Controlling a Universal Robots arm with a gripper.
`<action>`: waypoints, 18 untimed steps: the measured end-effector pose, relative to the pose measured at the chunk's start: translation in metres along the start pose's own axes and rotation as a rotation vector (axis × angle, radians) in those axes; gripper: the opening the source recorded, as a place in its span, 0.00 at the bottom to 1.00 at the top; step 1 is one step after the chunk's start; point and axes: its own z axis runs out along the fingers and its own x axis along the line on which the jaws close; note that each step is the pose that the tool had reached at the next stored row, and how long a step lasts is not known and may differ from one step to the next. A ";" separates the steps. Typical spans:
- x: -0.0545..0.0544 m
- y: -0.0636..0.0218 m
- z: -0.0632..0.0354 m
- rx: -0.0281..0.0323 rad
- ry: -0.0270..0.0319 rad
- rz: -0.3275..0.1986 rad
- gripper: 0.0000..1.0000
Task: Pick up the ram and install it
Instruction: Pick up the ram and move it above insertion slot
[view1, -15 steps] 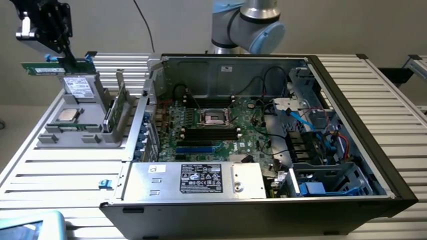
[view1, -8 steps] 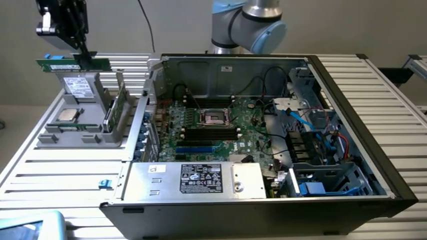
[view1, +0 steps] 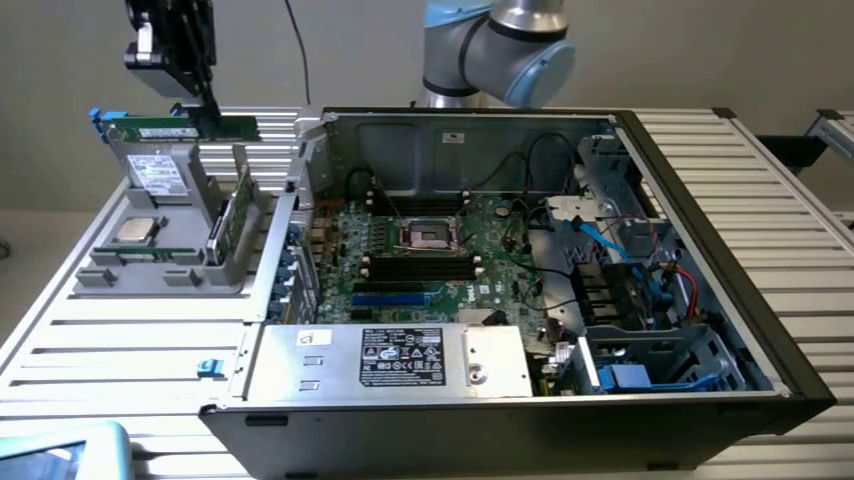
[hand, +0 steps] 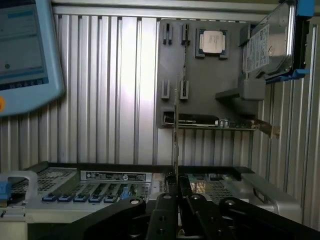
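Note:
The ram (view1: 160, 130) is a slim green strip held level in the air at the exterior view's upper left, above the grey parts holder (view1: 174, 265). My gripper (view1: 214, 120) reaches down from above and is shut on the ram near one end. In the wrist view the ram (hand: 175, 140) shows edge-on as a thin line rising from between my black fingers (hand: 162, 205). The black memory slots (view1: 420, 265) lie on the motherboard inside the open computer case (view1: 694, 180), well off towards the exterior view's right of the ram.
The holder carries a silver processor chip (view1: 134, 230), a grey drive (view1: 158, 172) and another green card (view1: 234, 215) standing upright. A power supply box (view1: 387, 360) sits at the case's near side. A blue-edged tablet (hand: 25, 50) lies on the slatted table.

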 end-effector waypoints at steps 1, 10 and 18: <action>0.000 -0.0045 -0.0001 0.0000 0.0000 0.000 0.13; 0.001 -0.0457 -0.0011 0.0001 -0.0004 0.000 0.13; 0.002 -0.0816 -0.0019 0.0011 -0.0028 0.000 0.13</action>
